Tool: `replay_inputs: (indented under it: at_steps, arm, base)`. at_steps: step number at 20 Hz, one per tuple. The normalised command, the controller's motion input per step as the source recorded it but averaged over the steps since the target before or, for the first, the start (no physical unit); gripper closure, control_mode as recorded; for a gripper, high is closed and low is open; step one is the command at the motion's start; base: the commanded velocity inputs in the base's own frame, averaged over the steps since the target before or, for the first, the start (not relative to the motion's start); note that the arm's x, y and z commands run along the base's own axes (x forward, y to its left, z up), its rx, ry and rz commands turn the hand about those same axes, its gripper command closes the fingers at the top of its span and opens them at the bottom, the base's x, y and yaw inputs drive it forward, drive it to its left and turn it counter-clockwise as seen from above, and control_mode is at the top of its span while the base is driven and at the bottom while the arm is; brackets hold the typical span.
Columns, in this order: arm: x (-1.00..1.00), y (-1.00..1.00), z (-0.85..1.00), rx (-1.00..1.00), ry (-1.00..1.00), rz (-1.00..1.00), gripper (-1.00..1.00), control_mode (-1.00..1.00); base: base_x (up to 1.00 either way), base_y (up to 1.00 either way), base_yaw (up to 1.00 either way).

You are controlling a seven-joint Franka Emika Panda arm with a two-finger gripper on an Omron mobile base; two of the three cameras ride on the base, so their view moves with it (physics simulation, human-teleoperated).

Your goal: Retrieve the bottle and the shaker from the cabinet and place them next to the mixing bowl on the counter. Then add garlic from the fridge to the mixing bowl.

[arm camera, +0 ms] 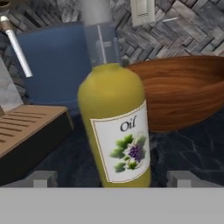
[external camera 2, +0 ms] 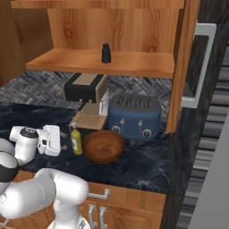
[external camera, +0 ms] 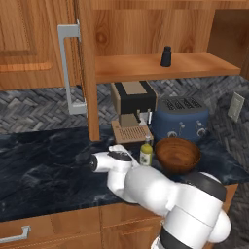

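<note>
**Oil bottle stood on the counter beside the bowl, claw released**

In the left base view, the bottle stood upright on the dark counter, just left of the wooden mixing bowl and in front of the coffee machine. The shaker sat on the open cabinet shelf.

In the right base view, the claw sat level with the bottle, just to its left, apart from it. The blue toaster stood behind the bowl.

In the hand view, the bottle stood between the spread fingertips, which were clear of it, the claw released.
</note>
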Motion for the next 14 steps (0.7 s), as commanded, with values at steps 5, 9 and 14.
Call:
replay_inputs:
  at_steps: [5,9,14]
  arm:
    - [-0.45,0.06,0.54,0.01,0.00,0.03,-1.00,-1.00]
    - [-0.45,0.00,0.84,0.06,0.00,0.17,-1.00,-1.00]
    - [-0.22,-0.08,0.99,0.00,0.05,0.18,-1.00,-1.00]
  base:
    - [0.00,0.00,0.00]
    - [0.00,0.00,0.00]
    - [0.00,0.00,0.00]
